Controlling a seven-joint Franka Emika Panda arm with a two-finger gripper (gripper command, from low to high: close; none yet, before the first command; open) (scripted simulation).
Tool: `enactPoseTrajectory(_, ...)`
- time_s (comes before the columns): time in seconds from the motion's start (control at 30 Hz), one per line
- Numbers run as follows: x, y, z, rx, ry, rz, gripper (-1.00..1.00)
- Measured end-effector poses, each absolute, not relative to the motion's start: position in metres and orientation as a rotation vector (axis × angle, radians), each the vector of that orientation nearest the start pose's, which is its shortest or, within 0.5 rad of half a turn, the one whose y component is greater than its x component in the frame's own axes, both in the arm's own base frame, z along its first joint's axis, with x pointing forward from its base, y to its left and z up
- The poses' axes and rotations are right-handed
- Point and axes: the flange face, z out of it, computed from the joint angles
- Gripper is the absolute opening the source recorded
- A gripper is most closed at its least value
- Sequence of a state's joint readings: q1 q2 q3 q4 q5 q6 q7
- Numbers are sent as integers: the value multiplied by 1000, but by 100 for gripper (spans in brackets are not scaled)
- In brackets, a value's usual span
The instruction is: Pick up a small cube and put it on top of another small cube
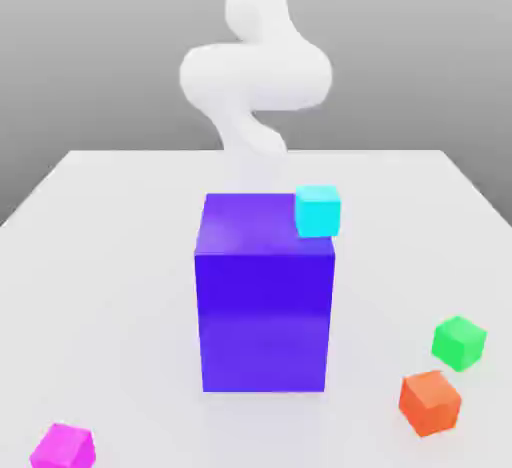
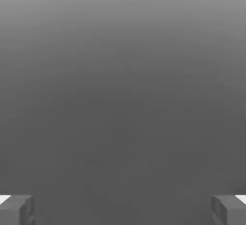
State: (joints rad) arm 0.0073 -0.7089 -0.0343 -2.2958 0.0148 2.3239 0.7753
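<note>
The small magenta-pink cube [image 1: 62, 447] sits on the white table at the front of the exterior view's left. The small bright green cube [image 1: 459, 342] rests on the table at the exterior view's right, far from the pink one. My white arm [image 1: 255, 71] rises behind the big block, well away from both cubes. In the hand view my gripper [image 2: 123, 210] is open, its two grey fingertips [image 2: 18, 210] stand wide apart and nothing lies between them, with plain grey beyond.
A tall blue-purple block [image 1: 265, 296] stands mid-table between the two cubes. A cyan cube [image 1: 318, 210] shows at its upper right corner; whether it rests on the block or behind it I cannot tell. An orange cube [image 1: 430, 403] lies just in front of the green one.
</note>
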Motion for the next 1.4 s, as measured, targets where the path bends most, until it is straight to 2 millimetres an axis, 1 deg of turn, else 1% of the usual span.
enactPoseTrajectory(0.13,428,-40,630,-2510,1101,-804,0)
enactPoseTrajectory(0.27,467,-64,572,-2547,1154,-675,0)
enactPoseTrajectory(0.4,496,-90,510,-2581,1212,-550,0)
enactPoseTrajectory(0.53,516,-116,443,-2613,1274,-430,0)
enactPoseTrajectory(0.67,523,-148,374,-2640,1353,-314,0)
enactPoseTrajectory(0.77,524,-165,323,-2669,1397,-226,0)
enactPoseTrajectory(0.87,518,-184,272,-2698,1443,-140,0)
enactPoseTrajectory(1.0,502,-210,206,-2738,1510,-27,0)
enactPoseTrajectory(1.13,498,-216,146,-2748,1523,-3,0)
enactPoseTrajectory(1.17,498,-216,134,-2747,1524,-2,-100)
enactPoseTrajectory(1.33,498,-216,134,-2747,1523,0,-100)
enactPoseTrajectory(1.37,497,-216,128,-2747,1524,0,-100)
enactPoseTrajectory(1.4,497,-216,133,-2747,1524,0,-100)
